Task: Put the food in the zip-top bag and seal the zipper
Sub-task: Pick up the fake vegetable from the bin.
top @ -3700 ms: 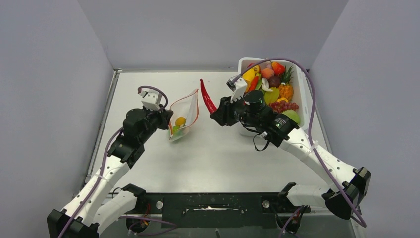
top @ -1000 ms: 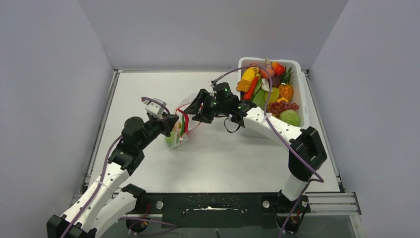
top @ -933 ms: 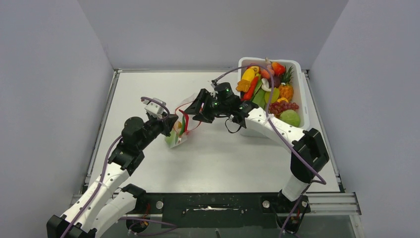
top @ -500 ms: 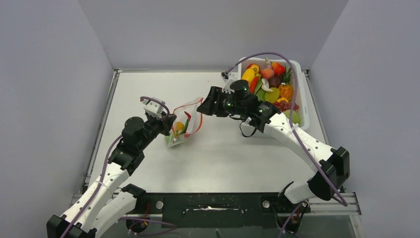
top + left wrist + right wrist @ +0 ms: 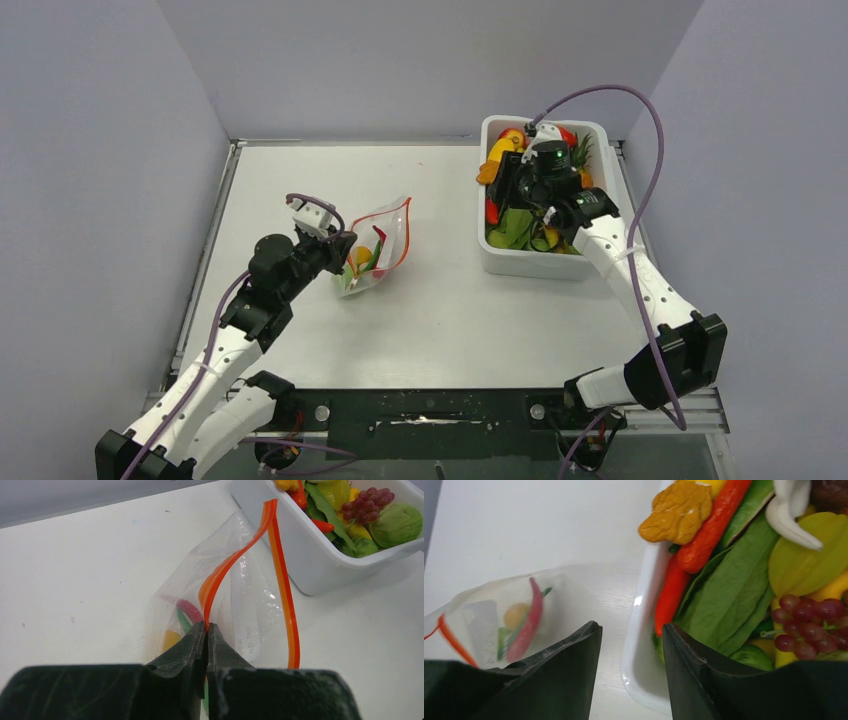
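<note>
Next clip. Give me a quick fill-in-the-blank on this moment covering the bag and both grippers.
1. The left gripper is shut on the red-orange ____ of the zip-top bag.
2. A long red ____ lies inside the bag.
3. The right gripper, jaws ____, hovers above the white tub.

Missing words: zipper; chili; open.

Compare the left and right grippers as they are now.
The left gripper has its jaws shut; the right gripper has them open. The left pinches the zipper of the zip-top bag; the right holds nothing. The left is at the bag; the right hangs over the white tub edge. Both are black.
</note>
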Motion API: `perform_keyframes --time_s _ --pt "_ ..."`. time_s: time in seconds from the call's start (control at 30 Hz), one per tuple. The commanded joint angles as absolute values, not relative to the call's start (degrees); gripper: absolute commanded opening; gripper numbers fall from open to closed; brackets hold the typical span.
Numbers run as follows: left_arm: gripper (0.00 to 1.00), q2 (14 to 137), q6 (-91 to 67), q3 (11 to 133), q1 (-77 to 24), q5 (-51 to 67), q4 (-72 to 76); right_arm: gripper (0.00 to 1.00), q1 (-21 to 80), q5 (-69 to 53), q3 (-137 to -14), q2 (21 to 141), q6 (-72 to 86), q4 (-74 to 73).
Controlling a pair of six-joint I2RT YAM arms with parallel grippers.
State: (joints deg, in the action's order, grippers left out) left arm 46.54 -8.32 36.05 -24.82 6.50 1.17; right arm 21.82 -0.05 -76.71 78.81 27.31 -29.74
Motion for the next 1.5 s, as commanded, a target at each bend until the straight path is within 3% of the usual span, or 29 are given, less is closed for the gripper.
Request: perform_keyframes --time_s 0.0,0.23,0.47,1.47 --pt "0.00 45.4 -7.8 38.7 -25.0 7.3 2.9 0.50 19.9 6.3 -78.9 82.3 23.4 -27.2" --pt "0.00 45.1 -7.8 38.9 -25.0 7.9 2.6 0.65 18.4 11.6 -82.7 89.4 30.7 -22.5" --pt "0.00 44.5 -8.0 38.7 -24.9 8.0 3.3 0.73 18.1 13.7 -83.1 93.9 35.6 -16.8" --pt "0.00 44.2 -8.1 38.7 -24.6 9.1 3.6 0.79 17.8 15.4 -90.7 105.6 35.1 -15.6"
